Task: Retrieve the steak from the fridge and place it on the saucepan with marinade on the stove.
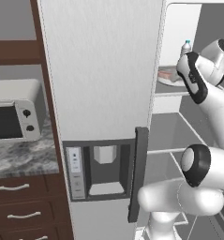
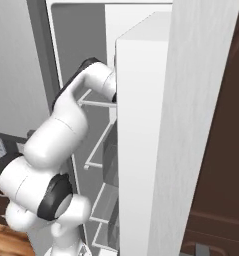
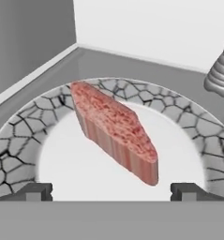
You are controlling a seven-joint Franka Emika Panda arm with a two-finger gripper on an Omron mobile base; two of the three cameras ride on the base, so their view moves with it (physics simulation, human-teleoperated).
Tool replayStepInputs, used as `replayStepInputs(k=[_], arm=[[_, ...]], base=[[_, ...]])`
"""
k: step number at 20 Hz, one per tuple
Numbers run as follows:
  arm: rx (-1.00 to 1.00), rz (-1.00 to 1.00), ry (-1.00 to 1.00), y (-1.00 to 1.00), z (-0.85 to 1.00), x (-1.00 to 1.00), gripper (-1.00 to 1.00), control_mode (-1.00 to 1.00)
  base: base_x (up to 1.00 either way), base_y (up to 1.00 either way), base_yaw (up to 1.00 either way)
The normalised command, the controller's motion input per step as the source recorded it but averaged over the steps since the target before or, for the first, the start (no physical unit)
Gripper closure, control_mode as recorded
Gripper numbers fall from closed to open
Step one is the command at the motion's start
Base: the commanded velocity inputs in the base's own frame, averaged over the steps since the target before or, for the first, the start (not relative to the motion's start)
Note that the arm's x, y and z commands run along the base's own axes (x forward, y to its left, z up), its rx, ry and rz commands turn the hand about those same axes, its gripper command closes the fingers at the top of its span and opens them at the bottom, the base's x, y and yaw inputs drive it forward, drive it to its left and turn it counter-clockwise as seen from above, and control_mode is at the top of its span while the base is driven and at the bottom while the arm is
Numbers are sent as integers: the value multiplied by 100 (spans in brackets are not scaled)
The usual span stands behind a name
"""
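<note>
The fridge (image 1: 99, 70) stands with its left door shut and its right side open. On an upper shelf the steak (image 3: 113, 129) (image 1: 167, 73), a pinkish-red marbled slab, lies on a white plate (image 3: 19, 136) with a cracked-stone rim. My gripper (image 3: 111, 192) is inside the fridge just short of the plate, open, its fingertips (image 3: 36, 191) wide apart on either side of the steak's near end and holding nothing. The saucepan and the stove are out of view.
A ribbed water bottle (image 3: 221, 75) (image 1: 186, 47) stands behind the plate to the right. The open fridge door (image 2: 141, 150) stands close on the arm's right. Left of the fridge, a toaster oven (image 1: 15, 119) sits on a marble counter (image 1: 19, 157) above drawers.
</note>
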Motion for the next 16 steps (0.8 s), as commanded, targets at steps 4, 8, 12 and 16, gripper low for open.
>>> replayStepInputs(k=[4, 8, 12, 16], arm=[[0, 10, 5, -8, -4, 55, -100, -100], [0, 9, 10, -8, -8, 55, -100, -100], [0, 7, 9, -23, 0, 45, -100, -100], [0, 6, 9, -24, -2, 18, -100, -100]], base=[[0, 0, 0], [0, 0, 0], [0, 0, 0], [0, 0, 0]])
